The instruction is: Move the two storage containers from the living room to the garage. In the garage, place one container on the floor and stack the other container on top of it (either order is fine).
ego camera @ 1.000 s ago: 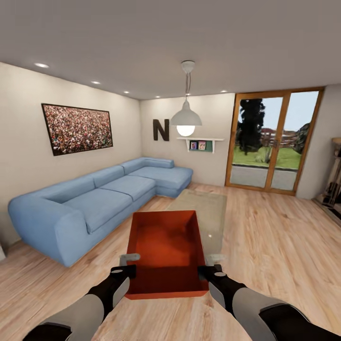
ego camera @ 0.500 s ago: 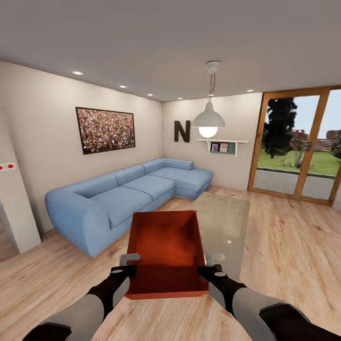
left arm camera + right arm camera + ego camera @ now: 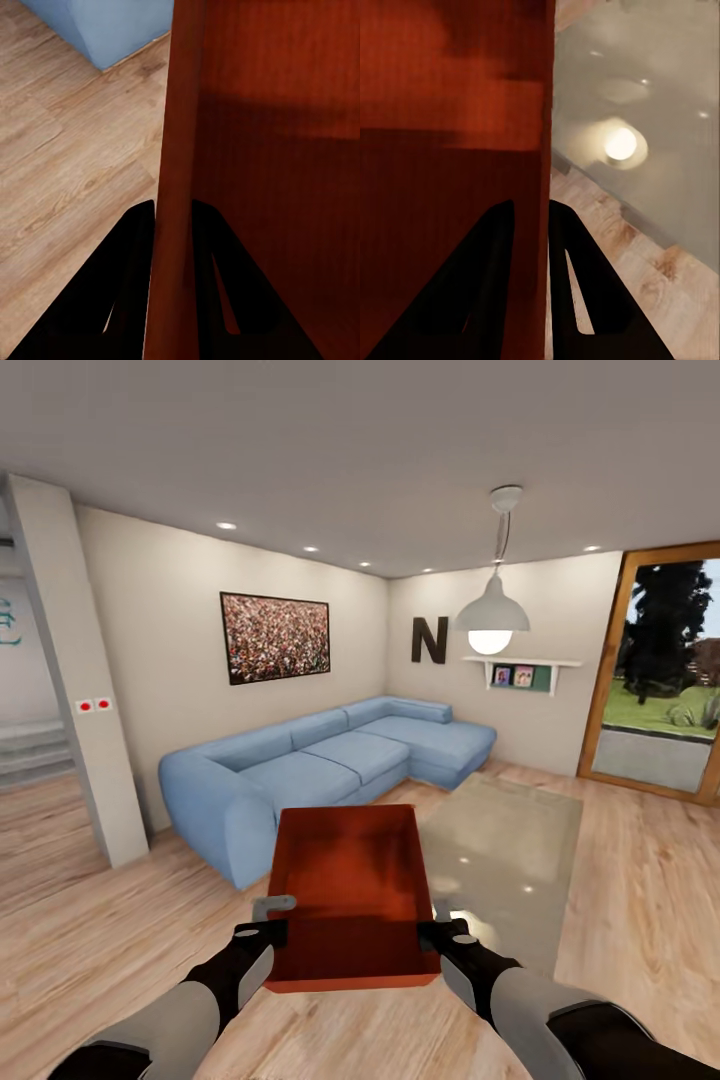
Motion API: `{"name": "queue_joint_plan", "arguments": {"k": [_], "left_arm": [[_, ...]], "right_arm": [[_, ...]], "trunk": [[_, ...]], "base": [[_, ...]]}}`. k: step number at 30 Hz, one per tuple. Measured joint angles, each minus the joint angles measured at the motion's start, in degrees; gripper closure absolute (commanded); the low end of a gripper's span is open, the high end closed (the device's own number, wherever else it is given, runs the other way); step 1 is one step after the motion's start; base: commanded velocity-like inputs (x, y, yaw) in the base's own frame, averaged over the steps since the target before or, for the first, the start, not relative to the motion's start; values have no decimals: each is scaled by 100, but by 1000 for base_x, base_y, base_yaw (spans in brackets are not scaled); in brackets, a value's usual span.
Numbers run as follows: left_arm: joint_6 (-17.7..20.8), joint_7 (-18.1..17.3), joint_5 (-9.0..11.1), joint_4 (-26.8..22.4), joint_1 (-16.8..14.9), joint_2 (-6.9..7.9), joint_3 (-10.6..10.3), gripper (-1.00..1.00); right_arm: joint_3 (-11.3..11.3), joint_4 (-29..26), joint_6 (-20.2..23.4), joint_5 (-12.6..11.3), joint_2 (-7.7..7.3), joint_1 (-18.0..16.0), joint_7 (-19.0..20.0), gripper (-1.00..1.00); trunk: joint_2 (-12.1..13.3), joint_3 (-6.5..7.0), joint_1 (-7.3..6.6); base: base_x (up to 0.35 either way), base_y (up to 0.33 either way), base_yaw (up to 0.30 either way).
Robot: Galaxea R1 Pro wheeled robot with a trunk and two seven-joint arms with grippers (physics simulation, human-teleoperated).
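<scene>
Carried load in the living room. One storage container (image 3: 352,895), an orange-red open-top box, is held in the air between the two hands, ahead of the robot's trunk and above the wood-plank floor (image 3: 90,920). The left hand (image 3: 262,932) is closed on the container's left wall; in the left wrist view the two dark fingers (image 3: 124,300) sit one on each side of that wall (image 3: 174,187), one outside and one inside the box. The right hand (image 3: 442,932) is closed on the opposite wall in the same way, its fingers (image 3: 480,285) straddling the right wall (image 3: 544,150) in the right wrist view. The container sits level, its open top upward, its interior empty as far as can be seen.

Surroundings relative to the hands: beyond and to the left of the left hand stands a blue corner sofa (image 3: 320,765) against the wall; a corner of it shows past the box in the left wrist view. Beyond and to the right of the right hand lies a pale glossy rug or low glass surface (image 3: 500,840); which it is cannot be told, and it reflects the pendant lamp (image 3: 492,622). A framed picture (image 3: 275,637) and a letter N (image 3: 429,640) hang on the far walls. A glass door (image 3: 665,680) stands far to the right.
</scene>
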Motion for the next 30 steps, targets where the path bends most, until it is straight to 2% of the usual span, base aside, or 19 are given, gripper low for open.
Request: {"name": "queue_joint_plan", "arguments": {"k": [30], "left_arm": [[46,9,7,-35,1,6,-34,100]], "right_arm": [[-25,-6,7,12,0,0,3,100]], "trunk": [[0,2,0]], "base": [[0,0,300]]}}
